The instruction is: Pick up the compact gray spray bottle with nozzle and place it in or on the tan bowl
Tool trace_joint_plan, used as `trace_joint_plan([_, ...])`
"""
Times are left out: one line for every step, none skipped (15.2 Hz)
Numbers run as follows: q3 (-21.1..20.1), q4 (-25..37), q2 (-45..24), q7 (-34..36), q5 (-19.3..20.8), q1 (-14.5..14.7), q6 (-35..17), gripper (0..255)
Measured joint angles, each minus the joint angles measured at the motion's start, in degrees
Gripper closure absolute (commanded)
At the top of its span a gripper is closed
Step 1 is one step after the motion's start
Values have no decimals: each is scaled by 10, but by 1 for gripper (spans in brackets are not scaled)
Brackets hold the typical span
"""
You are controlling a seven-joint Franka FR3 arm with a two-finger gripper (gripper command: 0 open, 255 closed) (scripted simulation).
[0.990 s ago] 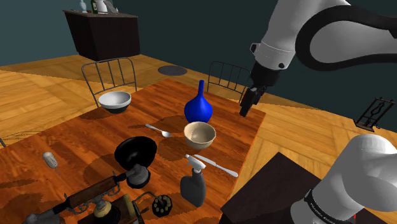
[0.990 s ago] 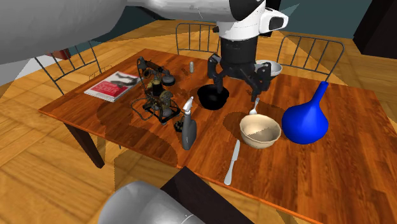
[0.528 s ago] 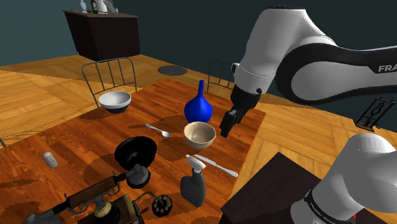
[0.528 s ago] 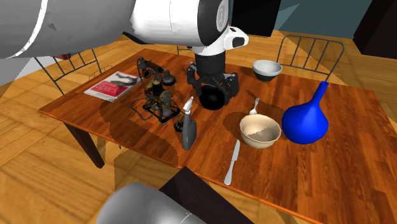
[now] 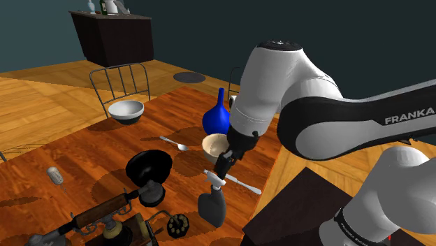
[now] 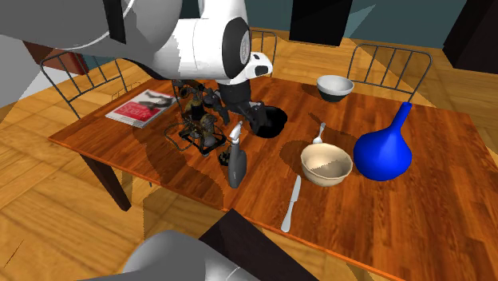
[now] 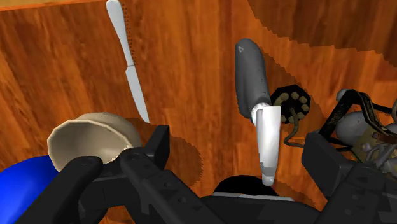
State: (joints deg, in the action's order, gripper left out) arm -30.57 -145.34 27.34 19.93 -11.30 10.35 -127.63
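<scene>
FRANKA is printed on the arm (image 5: 409,117). In the second exterior view the spray bottle (image 6: 236,165) is seen upright on the tabletop (image 6: 415,215), to the left of the bowl (image 6: 326,165): a dark gray body topped by a white nozzle. The end effector (image 7: 238,143) is spread, with the nozzle between its fingers, untouched. A knife (image 7: 130,63) lies near the bowl.
</scene>
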Motion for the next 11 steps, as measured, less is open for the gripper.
trace_joint_plan([-14,5,-20,13,3,-2,-17,0])
trace_joint_plan([-27,10,-39,26,8,-5,-32,0])
trace_joint_plan([-36,13,-49,36,10,-6,-40,0])
trace_joint_plan([-41,12,-56,41,12,-7,-49,0])
trace_joint_plan([-44,9,-62,44,14,-8,-57,0])
trace_joint_plan([-48,5,-70,46,17,-11,-68,0])
trace_joint_plan([-51,3,-76,49,19,-12,-77,0])
trace_joint_plan([-54,-1,-83,51,22,-15,-86,0])
trace_joint_plan([-56,-4,-87,53,24,-16,-94,0])
trace_joint_plan([-58,-7,-92,55,27,-18,-101,0])
trace_joint_plan([-60,-7,-96,57,28,-19,-105,0])
